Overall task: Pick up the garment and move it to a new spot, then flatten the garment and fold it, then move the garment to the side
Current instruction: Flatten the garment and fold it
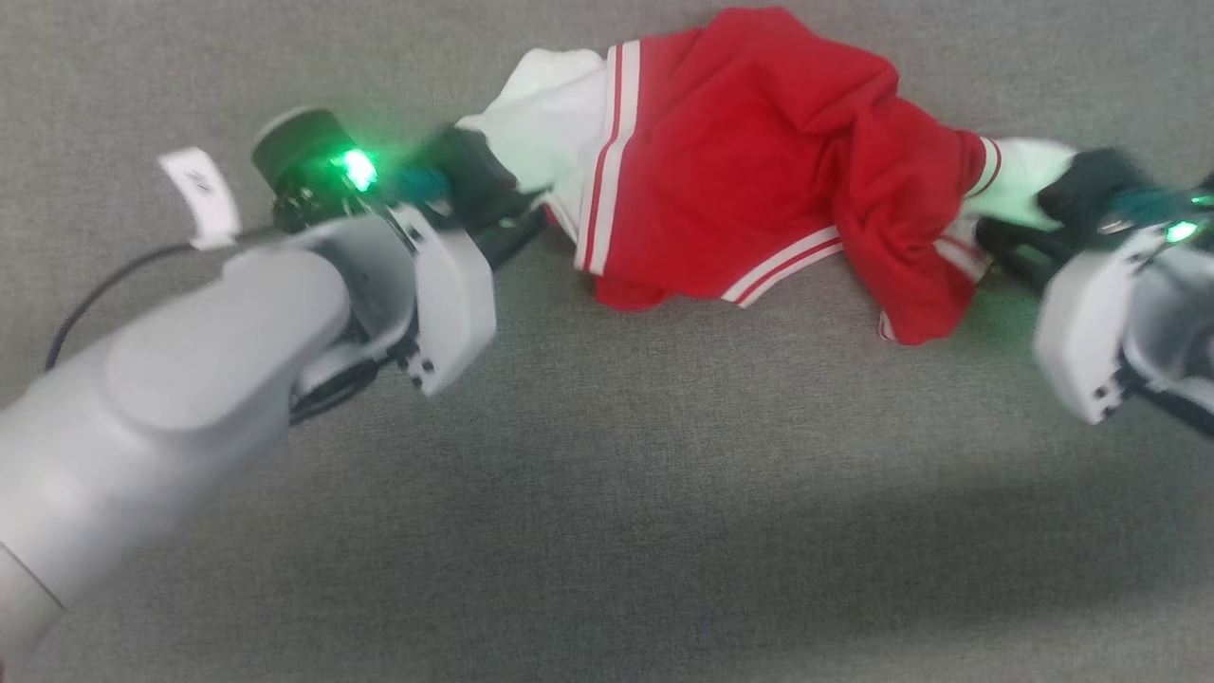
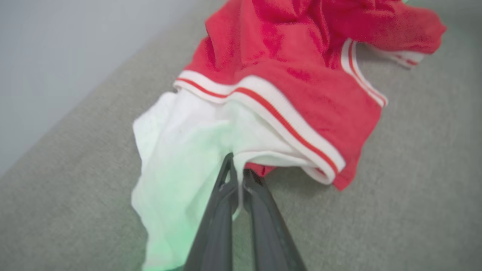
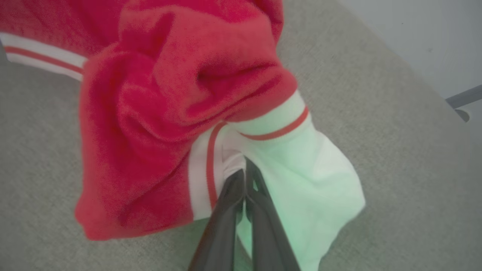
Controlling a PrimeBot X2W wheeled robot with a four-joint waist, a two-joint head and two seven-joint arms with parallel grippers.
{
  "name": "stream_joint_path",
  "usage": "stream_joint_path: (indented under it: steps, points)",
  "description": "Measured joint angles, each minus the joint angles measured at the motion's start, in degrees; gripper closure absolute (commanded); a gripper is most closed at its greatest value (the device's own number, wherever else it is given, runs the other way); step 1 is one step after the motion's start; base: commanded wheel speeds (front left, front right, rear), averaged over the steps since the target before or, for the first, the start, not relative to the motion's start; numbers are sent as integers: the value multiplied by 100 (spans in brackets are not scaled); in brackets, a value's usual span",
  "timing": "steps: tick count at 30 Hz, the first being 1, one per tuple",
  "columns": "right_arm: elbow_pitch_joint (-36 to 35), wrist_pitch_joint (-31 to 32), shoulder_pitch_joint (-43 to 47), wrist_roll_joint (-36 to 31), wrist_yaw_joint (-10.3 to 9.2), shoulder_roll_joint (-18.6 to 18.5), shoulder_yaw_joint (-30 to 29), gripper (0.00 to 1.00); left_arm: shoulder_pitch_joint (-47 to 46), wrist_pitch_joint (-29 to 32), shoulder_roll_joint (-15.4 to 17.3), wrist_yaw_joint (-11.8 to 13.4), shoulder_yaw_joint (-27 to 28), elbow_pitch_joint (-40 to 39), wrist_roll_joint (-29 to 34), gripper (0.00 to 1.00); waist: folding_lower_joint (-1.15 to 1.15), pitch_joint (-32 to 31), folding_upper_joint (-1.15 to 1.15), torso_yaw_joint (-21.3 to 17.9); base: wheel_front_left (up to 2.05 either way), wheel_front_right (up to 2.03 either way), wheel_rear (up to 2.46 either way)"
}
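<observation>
Currently, the left end effector (image 2: pixel 238 169) and right end effector (image 3: pixel 244 167) each pinch a white end of the garment (image 1: pixel 749 161); its long axis spans between them.

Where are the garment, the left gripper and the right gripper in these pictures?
garment (image 1: pixel 749 161): head view, on its red middle part.
left gripper (image 2: pixel 238 167): left wrist view, midway between its fingertips, shut on the garment's white fabric.
right gripper (image 3: pixel 244 168): right wrist view, midway between its fingertips, shut on the garment's white end.
</observation>
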Motion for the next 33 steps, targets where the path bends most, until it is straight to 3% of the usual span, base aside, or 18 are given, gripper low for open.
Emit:
stream_joint_path:
  steps: [8,14,25,30,33]
  points:
    - [-615,-126,322,227,0,-431,-1519,100,-410,-960,209,0,153,13,-1460,100,0,-182,0,167,0,0,0]
    - [-724,-86,194,393,0,-281,-2363,100,-840,-1137,222,0,313,269,-2240,100,0,-83,0,329,0,0,0]
    - [1182,1,-1814,338,0,1492,-2952,100,-1874,-159,-244,1,164,1802,-2782,100,0,215,0,288,0,0,0]
    - [1942,-996,-2988,-218,0,2019,-3309,100,-2911,-1288,-537,2,748,2800,-2692,100,0,277,0,242,0,0,0]
    - [2345,-1325,-3349,-439,-2,2271,-3307,100,-3181,-1560,-682,1,925,2976,-2688,100,0,222,0,228,0,0,0]
